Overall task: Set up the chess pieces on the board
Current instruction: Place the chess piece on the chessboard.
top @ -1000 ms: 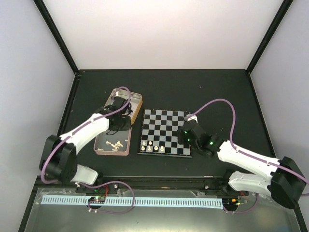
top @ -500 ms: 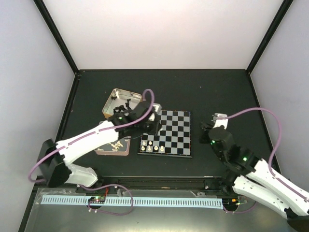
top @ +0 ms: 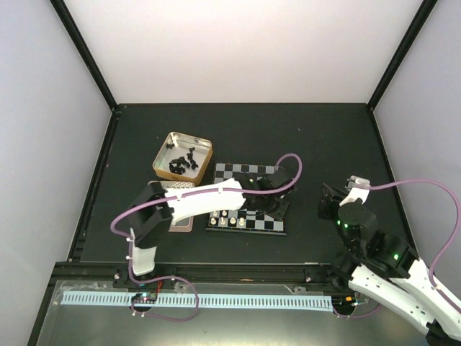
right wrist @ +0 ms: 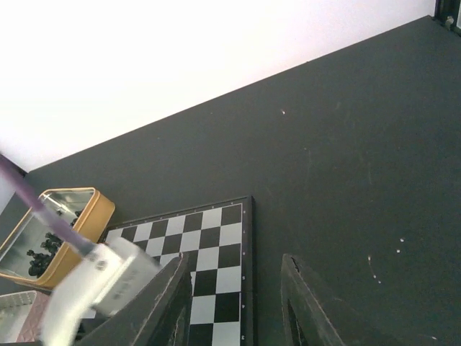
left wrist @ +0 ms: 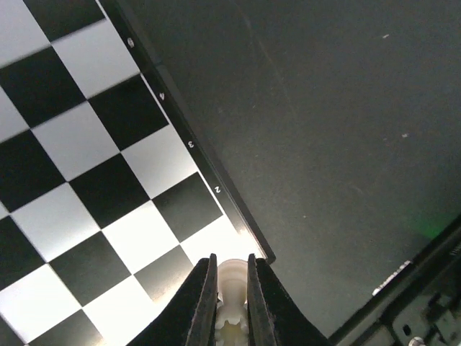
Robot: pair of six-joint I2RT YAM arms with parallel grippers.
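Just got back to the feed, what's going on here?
The left arm reaches across the board, the left fingers shut on a cream-white chess piece by the near right corner; whether it has touched down is unclear. The right fingers hang open and empty off the board's right. A few white pieces stand at the near left; black pieces lie in the gold tin.

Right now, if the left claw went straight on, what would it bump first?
Likely the flat grey-and-black checkered chessboard, at its light corner square; the tiny cream-white chess piece in the left claw would touch first. Depth unclear.
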